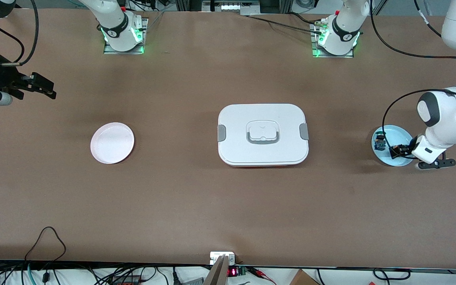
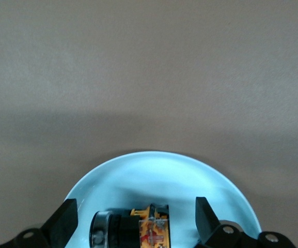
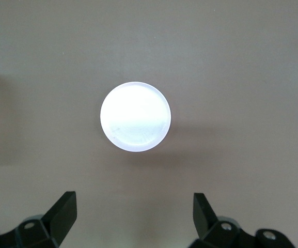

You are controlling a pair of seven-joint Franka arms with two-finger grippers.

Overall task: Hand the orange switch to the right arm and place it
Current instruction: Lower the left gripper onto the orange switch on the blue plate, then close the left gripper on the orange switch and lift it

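Observation:
The orange switch [image 1: 396,151] lies on its side on a light-blue plate [image 1: 386,159] at the left arm's end of the table. My left gripper [image 1: 400,151] is down at the plate, open, with the switch [image 2: 138,230] between its fingers [image 2: 66,221]; neither finger touches it. The plate's rim [image 2: 159,161] shows in the left wrist view. My right gripper [image 1: 48,88] waits open and empty in the air over the right arm's end of the table. The right wrist view shows the same gripper [image 3: 135,214] with nothing in it.
A white plate [image 1: 112,143] lies toward the right arm's end and shows as a bright disc [image 3: 135,116] in the right wrist view. A white lidded box [image 1: 263,134] sits mid-table. A second, black-and-blue switch [image 1: 379,142] lies on the blue plate.

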